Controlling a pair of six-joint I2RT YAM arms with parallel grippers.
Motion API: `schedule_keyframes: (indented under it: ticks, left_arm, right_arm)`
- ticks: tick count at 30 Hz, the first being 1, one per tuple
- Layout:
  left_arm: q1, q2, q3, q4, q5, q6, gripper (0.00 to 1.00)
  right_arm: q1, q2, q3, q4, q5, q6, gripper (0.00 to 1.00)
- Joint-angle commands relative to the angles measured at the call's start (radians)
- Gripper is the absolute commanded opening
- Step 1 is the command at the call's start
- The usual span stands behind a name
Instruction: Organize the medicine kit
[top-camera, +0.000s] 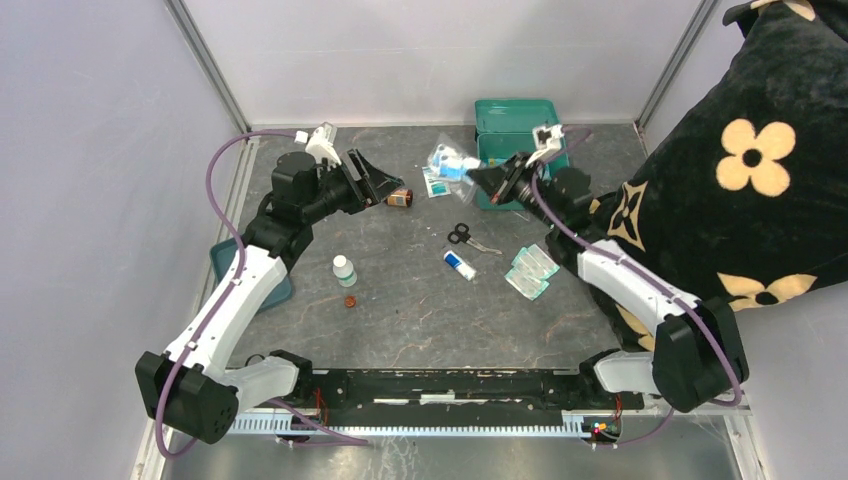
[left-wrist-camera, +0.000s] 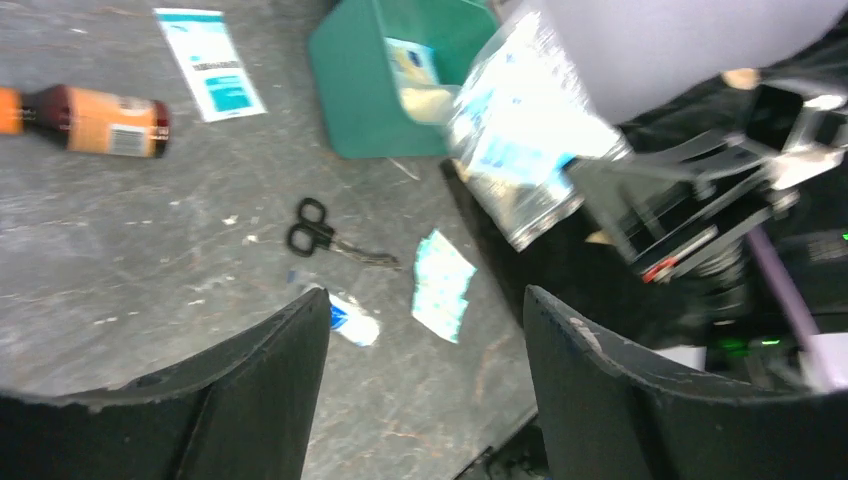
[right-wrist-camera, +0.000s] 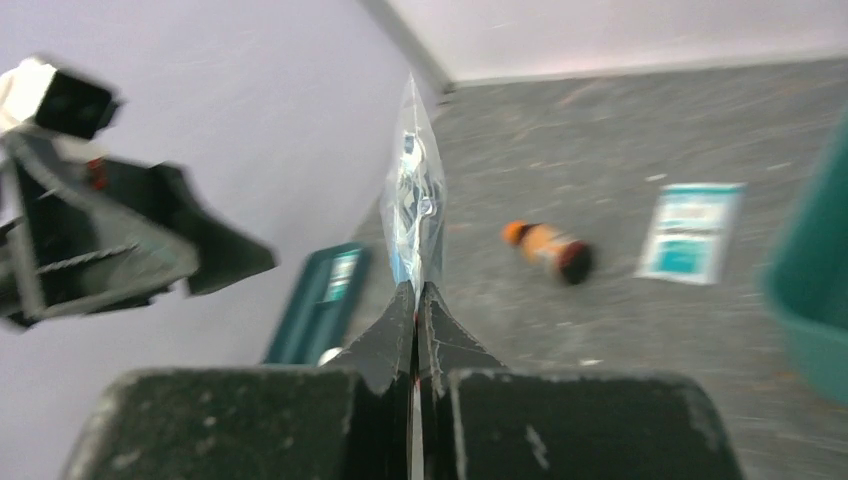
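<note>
From above, the kit (top-camera: 512, 125) is seen at the far edge of the table (top-camera: 400, 320). The right gripper (top-camera: 478, 178) is closed on a clear bag (top-camera: 448, 160) just left of the kit. The left gripper (top-camera: 385, 190) is spread wide and empty, well left of the kit, beside a brown bottle (top-camera: 401, 197). In the left wrist view its fingers (left-wrist-camera: 270, 390) are parted with nothing between them, and the kit (left-wrist-camera: 360, 100) is shown open, with things already inside. In the right wrist view the bag (right-wrist-camera: 415, 190) is pinched by its thin edge. The bag should be carried over the kit's opening and lowered inside before release, since it is likely to flop. No writing can be read on the bottle, the bag or the sachet (right-wrist-camera: 690, 232).
</note>
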Motion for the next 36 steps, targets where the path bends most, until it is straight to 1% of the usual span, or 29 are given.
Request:
schedule_keyframes:
  ticks: [1, 4, 7, 9, 12, 18, 21, 26, 27, 28, 29, 32, 34, 36]
  left_arm:
    - [0.004, 0.007, 0.052, -0.123, -0.148, 0.132, 0.78]
    - [0.007, 0.017, 0.019, -0.132, -0.163, 0.148, 0.78]
    - [0.007, 0.018, -0.014, -0.133, -0.169, 0.161, 0.79]
    - [0.007, 0.019, -0.02, -0.149, -0.183, 0.184, 0.79]
    - [0.008, 0.022, -0.017, -0.191, -0.239, 0.228, 0.79]
    - [0.008, -0.003, -0.036, -0.23, -0.313, 0.286, 0.8]
    - [0.009, -0.006, -0.042, -0.241, -0.341, 0.305, 0.81]
    - [0.009, -0.003, -0.05, -0.246, -0.363, 0.334, 0.81]
    - [0.008, 0.0, -0.052, -0.246, -0.363, 0.34, 0.81]
    - [0.009, 0.001, -0.054, -0.246, -0.363, 0.347, 0.81]
    - [0.008, 0.004, -0.056, -0.245, -0.388, 0.354, 0.81]
    - [0.01, 0.001, -0.066, -0.247, -0.424, 0.371, 0.81]
    - [0.01, -0.01, -0.074, -0.245, -0.439, 0.382, 0.81]
    - [0.01, -0.025, -0.085, -0.243, -0.46, 0.392, 0.82]
  right_arm:
    - [-0.118, 0.02, 0.229, -0.441, 0.011, -0.33, 0.0]
    - [-0.178, 0.108, 0.399, -0.646, 0.03, -0.513, 0.0]
    - [-0.208, 0.187, 0.523, -0.762, 0.036, -0.647, 0.0]
    - [-0.216, 0.247, 0.612, -0.839, 0.066, -0.722, 0.0]
    - [-0.228, 0.367, 0.772, -0.979, 0.079, -0.82, 0.0]
    - [-0.237, 0.581, 1.027, -1.172, 0.047, -0.911, 0.0]
    - [-0.245, 0.634, 1.073, -1.208, 0.027, -0.916, 0.0]
    - [-0.28, 0.653, 1.032, -1.18, 0.002, -0.885, 0.0]
    - [-0.294, 0.663, 1.024, -1.173, -0.007, -0.874, 0.05]
    - [-0.312, 0.68, 1.029, -1.176, -0.005, -0.867, 0.18]
    - [-0.326, 0.706, 1.055, -1.195, 0.031, -0.857, 0.3]
    - [-0.339, 0.724, 1.102, -1.234, 0.177, -0.863, 0.44]
    - [-0.338, 0.674, 1.072, -1.195, 0.249, -0.857, 0.52]
    - [-0.338, 0.6, 1.012, -1.141, 0.312, -0.846, 0.56]
